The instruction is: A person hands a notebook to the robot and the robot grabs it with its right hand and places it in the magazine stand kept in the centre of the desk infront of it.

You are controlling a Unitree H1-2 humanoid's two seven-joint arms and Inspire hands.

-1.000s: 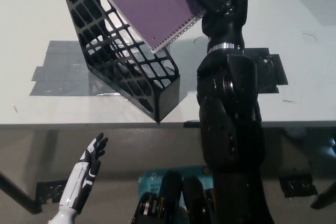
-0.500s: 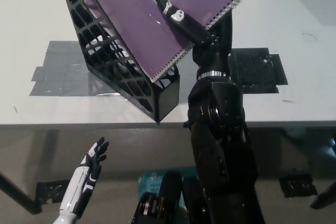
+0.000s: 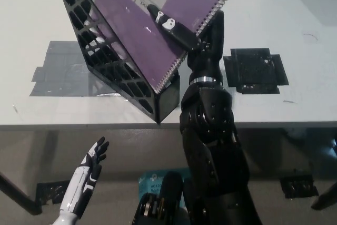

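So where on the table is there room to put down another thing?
The desk is bare left of the black magazine stand, above the grey tape patch, and right of the black patch. It is crowded in the middle: the right hand holds the purple notebook there. The left hand rests below the desk edge.
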